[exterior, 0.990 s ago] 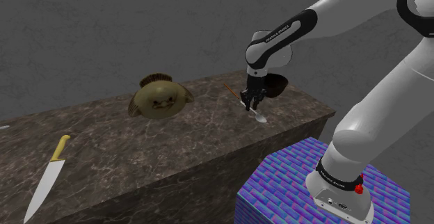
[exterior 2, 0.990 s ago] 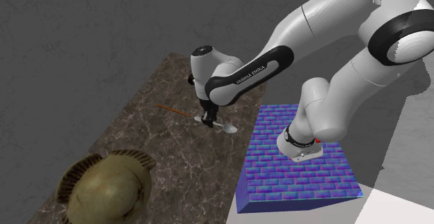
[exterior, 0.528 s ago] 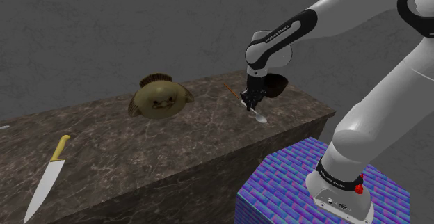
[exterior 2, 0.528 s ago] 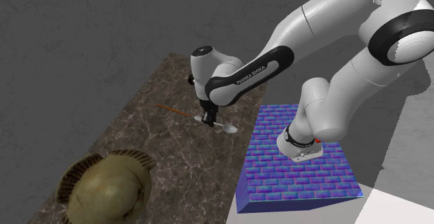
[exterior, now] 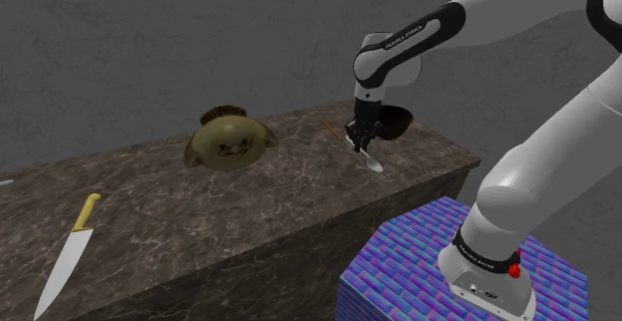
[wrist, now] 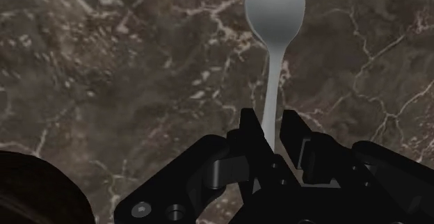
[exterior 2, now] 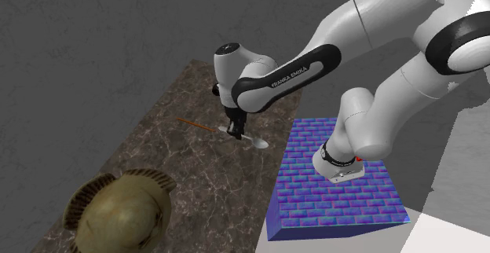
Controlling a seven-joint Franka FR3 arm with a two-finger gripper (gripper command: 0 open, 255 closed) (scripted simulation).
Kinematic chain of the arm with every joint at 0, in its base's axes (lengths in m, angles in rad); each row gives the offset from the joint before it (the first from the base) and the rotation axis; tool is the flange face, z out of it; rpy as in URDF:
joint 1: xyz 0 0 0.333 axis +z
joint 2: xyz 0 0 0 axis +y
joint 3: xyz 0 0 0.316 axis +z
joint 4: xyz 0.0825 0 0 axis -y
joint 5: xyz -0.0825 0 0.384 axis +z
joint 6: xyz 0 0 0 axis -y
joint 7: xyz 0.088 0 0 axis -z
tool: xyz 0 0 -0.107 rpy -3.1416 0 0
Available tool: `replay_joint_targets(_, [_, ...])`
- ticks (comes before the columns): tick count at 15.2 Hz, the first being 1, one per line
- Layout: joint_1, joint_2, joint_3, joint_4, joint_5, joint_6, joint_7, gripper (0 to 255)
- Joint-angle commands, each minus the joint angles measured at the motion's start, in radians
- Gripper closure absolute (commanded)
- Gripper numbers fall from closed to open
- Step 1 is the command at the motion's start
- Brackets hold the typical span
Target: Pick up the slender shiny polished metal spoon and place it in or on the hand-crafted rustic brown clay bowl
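Dark marble counter (exterior: 249,204), grey wall (exterior: 150,40) behind; tool (exterior: 361,142) clasps the spoon (wrist: 274,14) by its handle.

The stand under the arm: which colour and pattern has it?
The stand: blue-purple bricks, clearest in the second exterior view.

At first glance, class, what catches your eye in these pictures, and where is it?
The white arm's black pincer clasps a pale spoon by its handle over the dark marbled counter, close to a brown bowl. An olive fish figure sits mid-counter, and the stand wears a vivid blue-purple brick pattern.
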Motion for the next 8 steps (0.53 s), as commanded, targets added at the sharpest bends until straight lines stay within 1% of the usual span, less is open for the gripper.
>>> replay_joint_targets(1, [-0.001, -0.018, 0.001, 0.015, -0.005, -0.033, 0.008, 255])
replay_joint_targets(8, [-0.005, -0.067, 0.002, 0.071, -0.018, -0.135, 0.029, 255])
